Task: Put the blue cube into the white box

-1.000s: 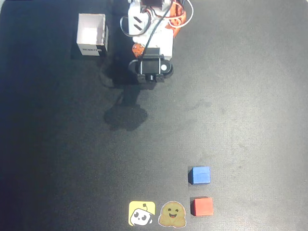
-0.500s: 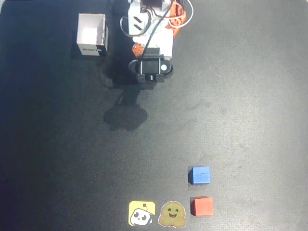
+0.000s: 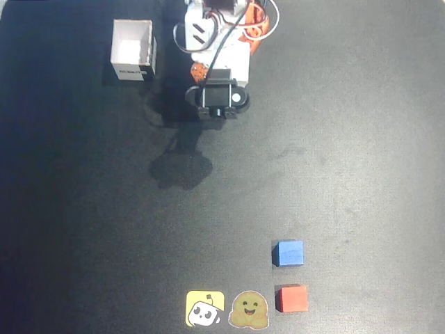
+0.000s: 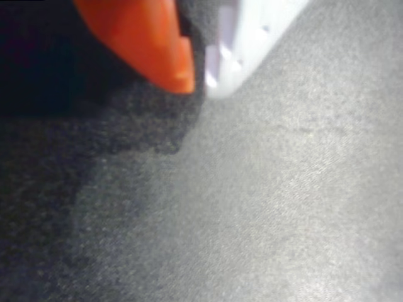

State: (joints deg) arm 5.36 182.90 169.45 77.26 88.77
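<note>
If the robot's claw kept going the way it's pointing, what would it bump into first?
Probably just the dark table. In the wrist view the gripper points down at bare mat close below. The blue cube and white box lie well off that line, though the depth is hard to judge.

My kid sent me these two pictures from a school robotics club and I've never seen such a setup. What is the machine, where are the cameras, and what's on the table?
It is a small robot arm, folded up at the top of the overhead view. The other picture comes from a camera on its wrist: the orange and white tips are the gripper, close above the dark table and holding nothing. On the table lie the white box beside the arm, and far below it the blue cube, a red cube and two cartoon stickers.
</note>
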